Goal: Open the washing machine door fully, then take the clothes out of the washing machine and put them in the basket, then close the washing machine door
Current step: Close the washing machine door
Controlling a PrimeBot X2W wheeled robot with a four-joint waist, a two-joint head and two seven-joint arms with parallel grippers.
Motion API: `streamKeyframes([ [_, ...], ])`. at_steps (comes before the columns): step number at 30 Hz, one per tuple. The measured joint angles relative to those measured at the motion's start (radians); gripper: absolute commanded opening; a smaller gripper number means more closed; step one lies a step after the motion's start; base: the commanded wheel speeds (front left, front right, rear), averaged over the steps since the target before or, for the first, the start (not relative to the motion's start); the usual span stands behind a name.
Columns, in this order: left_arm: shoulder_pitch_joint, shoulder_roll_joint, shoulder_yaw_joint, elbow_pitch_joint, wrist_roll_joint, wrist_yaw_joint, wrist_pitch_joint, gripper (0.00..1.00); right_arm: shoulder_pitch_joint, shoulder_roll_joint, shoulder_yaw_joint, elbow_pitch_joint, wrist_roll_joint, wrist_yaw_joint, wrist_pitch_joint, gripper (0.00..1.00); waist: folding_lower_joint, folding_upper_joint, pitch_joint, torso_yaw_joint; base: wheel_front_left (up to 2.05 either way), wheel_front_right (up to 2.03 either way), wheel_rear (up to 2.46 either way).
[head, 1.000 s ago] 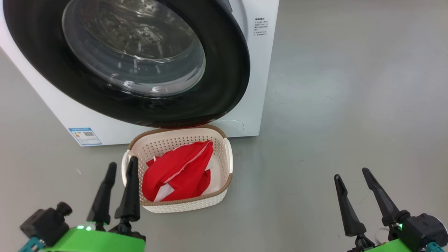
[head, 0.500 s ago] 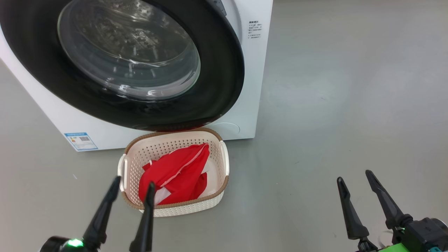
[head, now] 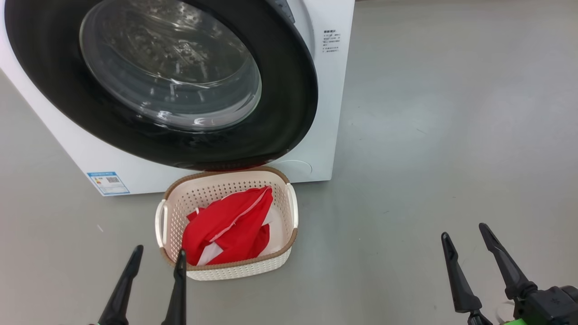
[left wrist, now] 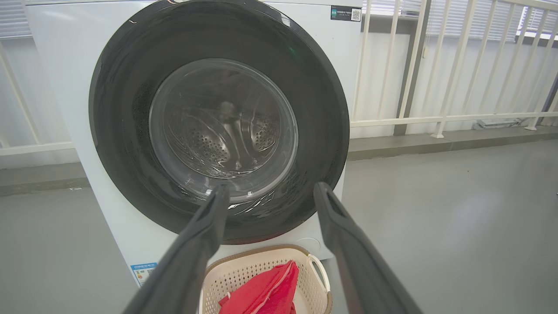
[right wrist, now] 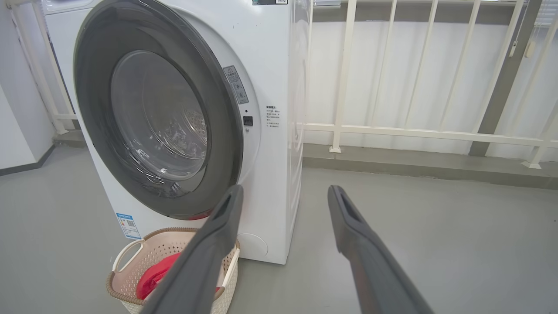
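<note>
From the head view, the basket (head: 244, 270) stands on the grey floor (head: 451, 113) right at the foot of the washing machine (head: 325, 90), its far rim tucked under the lower edge of the washing machine door (head: 280, 104). The clothes (head: 228, 221) lie inside it, a red heap with a white stripe and white panels, reaching from the near left corner towards the far right one. The door's black rim and glass cover the opening, and the top and left of the machine are cut off. A small blue label (head: 108, 181) sits at the cabinet's lower left corner. The left gripper (head: 159, 250) rises from the bottom edge, fingers apart and empty, one tip overlapping the basket's near left corner. The right gripper (head: 464, 231) is well apart over bare floor, fingers spread, holding nothing.

The left wrist view looks between its spread fingers straight at the door. The perforated steel drum (left wrist: 218, 144) shows dimly through the glass, its contents hard to make out. The bottom edge cuts off the basket and clothes.

In the right wrist view, one finger hides the basket's right half, with red cloth showing beside it. A dark latch slot (right wrist: 247, 121) shows on the white front just beside the door's rim, so I cannot tell if the door is latched.
</note>
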Motion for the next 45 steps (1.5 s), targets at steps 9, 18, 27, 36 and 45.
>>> streamKeyframes([
  [9,0.016,-0.025,0.019,0.018,0.002,-0.011,0.000,1.00,0.000,0.000,-0.008,-0.004,0.001,0.000,-0.008,1.00,0.0000,0.0000,0.016,0.002,0.00,0.00,0.00],
  [18,0.015,-0.035,0.017,0.027,0.012,-0.047,0.000,1.00,-0.001,0.000,-0.007,-0.002,0.007,0.000,-0.011,1.00,0.0000,0.0000,0.017,0.008,0.00,0.00,0.00],
  [27,0.014,-0.056,0.002,0.039,0.018,-0.063,0.000,1.00,-0.002,0.000,-0.004,-0.001,0.006,0.000,-0.012,0.13,0.0000,0.0000,0.024,0.029,0.00,0.00,0.00],
  [36,-0.017,-0.081,-0.030,0.036,0.027,-0.087,0.000,1.00,-0.038,0.000,0.016,0.010,0.001,0.000,-0.012,0.00,0.0000,0.0000,0.056,0.077,0.00,0.00,0.00],
  [45,-0.071,-0.109,-0.056,0.028,0.045,-0.113,0.000,1.00,-0.169,-0.002,0.042,0.027,-0.011,0.000,0.002,0.00,0.0000,0.0000,0.123,0.144,0.00,0.00,0.00],
])
